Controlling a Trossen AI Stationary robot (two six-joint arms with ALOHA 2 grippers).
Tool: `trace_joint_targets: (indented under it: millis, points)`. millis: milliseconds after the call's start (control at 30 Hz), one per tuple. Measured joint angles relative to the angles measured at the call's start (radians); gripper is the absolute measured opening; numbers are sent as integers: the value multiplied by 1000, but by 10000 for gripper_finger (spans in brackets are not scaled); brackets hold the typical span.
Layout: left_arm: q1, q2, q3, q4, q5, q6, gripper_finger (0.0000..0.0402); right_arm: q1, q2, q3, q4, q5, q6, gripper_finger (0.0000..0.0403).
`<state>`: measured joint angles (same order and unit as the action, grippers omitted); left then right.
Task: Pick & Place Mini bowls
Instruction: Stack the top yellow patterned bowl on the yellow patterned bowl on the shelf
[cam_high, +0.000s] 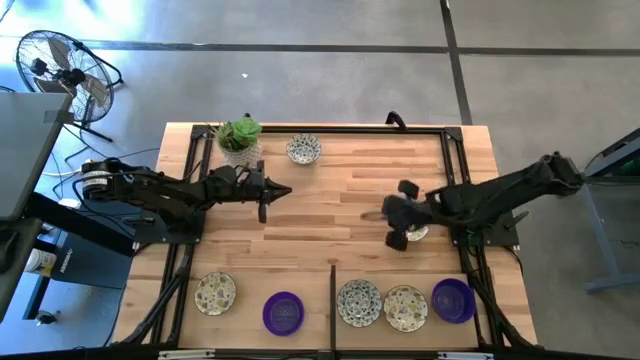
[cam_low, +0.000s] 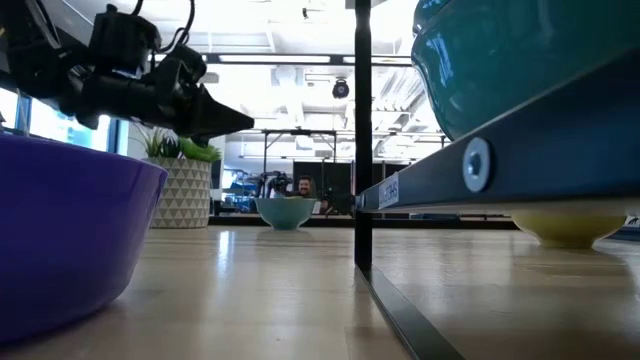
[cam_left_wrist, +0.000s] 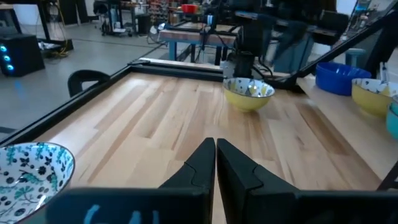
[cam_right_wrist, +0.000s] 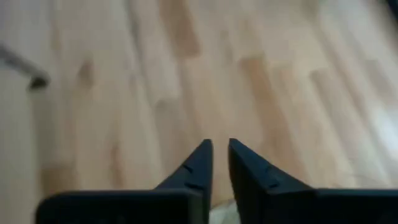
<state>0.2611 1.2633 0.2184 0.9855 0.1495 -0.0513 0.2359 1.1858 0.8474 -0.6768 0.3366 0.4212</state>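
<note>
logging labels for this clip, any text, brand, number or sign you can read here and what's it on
None is readable.
Sticker on the blue rail in the low view: print too small and blurred to read.
Pale smear on the left gripper's housing in the left wrist view: blurred, not legible.
Mini bowls: patterns only, no lettering.

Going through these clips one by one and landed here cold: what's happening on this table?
The right arm is sorting mini bowls. The right gripper sits over a patterned bowl at the table's right side, fingers slightly parted with nothing between them. The left gripper waits shut near the plant pot. Five bowls line the near edge; another sits at the far edge.
</note>
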Motion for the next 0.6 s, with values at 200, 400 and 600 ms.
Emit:
trace_joint_targets:
  millis: [200,400,600]
  points:
    - [0,0,0,-4,29,-5,12,142,168,186,-360,-35,175,130]
    - [0,0,0,-15,49,-6,12,198,333,229,-484,-118,290,174]
    - [0,0,0,-16,51,-5,12,178,409,197,-486,-128,362,158]
